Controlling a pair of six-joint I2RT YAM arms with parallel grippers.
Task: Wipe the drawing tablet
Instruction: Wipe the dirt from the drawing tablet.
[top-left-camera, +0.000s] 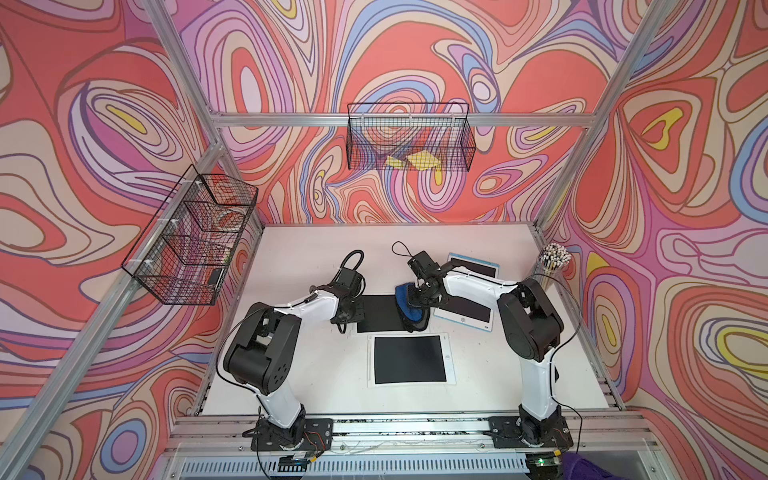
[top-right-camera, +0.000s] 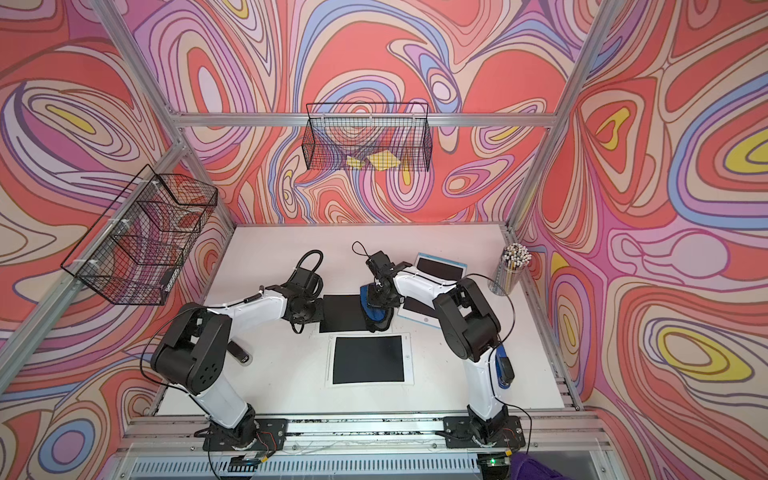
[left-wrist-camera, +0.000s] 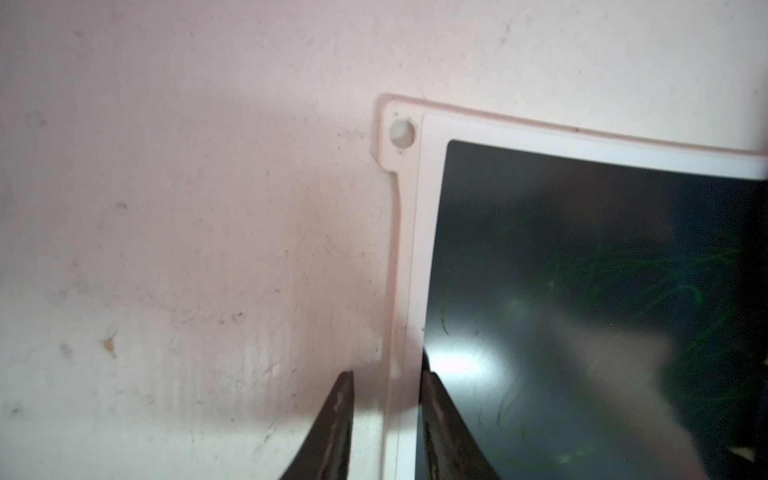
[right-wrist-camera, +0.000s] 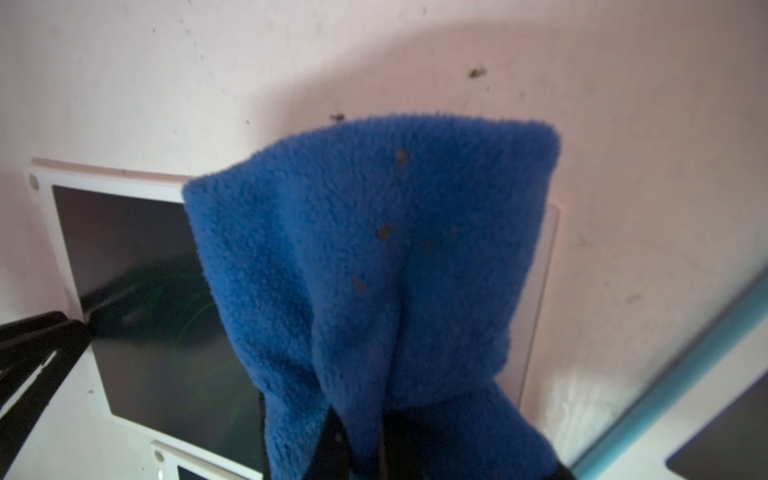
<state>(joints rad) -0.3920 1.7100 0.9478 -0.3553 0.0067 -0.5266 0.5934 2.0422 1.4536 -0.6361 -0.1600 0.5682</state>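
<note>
Several tablets are laid out on the table (top-left-camera: 291, 257), but only one is being worked on: the white-framed drawing tablet (top-left-camera: 378, 311) in the middle, between the two arms. It lies flat, just beyond a second white tablet (top-left-camera: 409, 359) nearer the bases, with a blue-framed tablet (top-left-camera: 473, 311) off toward the right arm.

The blue cloth (right-wrist-camera: 374, 249) is pinched in the right gripper (top-left-camera: 419, 299), jaws closed on a bunched fold. In both top views it's draped over the part of the screen nearest the right arm. Whether it's pressed on the glass or hung just above can't be told for sure. The left gripper (left-wrist-camera: 386, 376) is set at the opposite edge, fingers narrowly apart and straddling the white bezel — one tip on the table side, one on the screen side. Nothing is clamped there, so the tablet looks to be pinned down rather than held.

Progress-wise, the cloth is in hand, the tablet is braced and the cloth has been brought to the screen, so that much can be counted as done. The wipe itself is judged midway at best — faint green scribbles (left-wrist-camera: 623, 270) are seen on the dark screen in both wrist views, beside the cloth. The uncovered stretch toward the left gripper is left to be wiped.
</note>
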